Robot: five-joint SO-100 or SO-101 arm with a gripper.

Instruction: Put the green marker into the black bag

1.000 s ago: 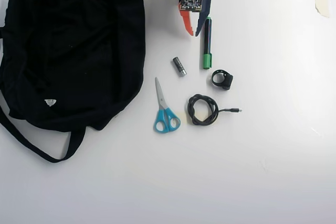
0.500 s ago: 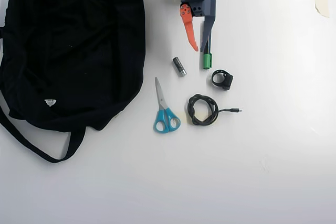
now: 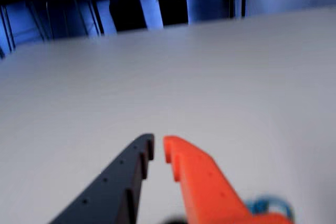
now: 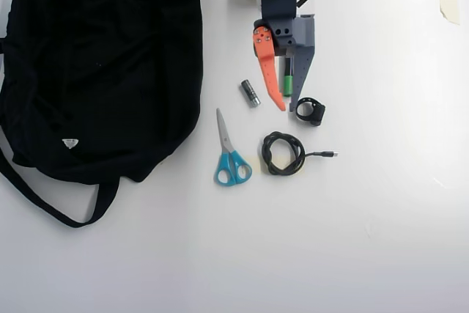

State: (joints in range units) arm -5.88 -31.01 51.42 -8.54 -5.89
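Note:
In the overhead view the green marker [image 4: 288,83] lies on the white table, and only its green cap and part of its dark barrel show between the fingers. My gripper [image 4: 288,108] reaches over it, the orange finger [image 4: 268,67] on its left and the grey finger [image 4: 301,71] on its right. The jaws are open by a narrow gap and I see no grip on the marker. The black bag [image 4: 102,64] lies slumped at the left, well apart. In the wrist view my gripper [image 3: 158,148] shows the same narrow gap over bare table, and the marker is hidden there.
In the overhead view a grey metal cylinder [image 4: 250,93] lies just left of the orange finger. A black ring-shaped part [image 4: 311,112] sits by the grey fingertip. Blue-handled scissors [image 4: 231,153] and a coiled black cable [image 4: 283,153] lie below. The bag's strap [image 4: 51,207] loops out at lower left.
The arm has stretched forward along the marker, down the overhead view. The fingers now cover most of the marker, and their tips have gone from its upper end to past its green cap.

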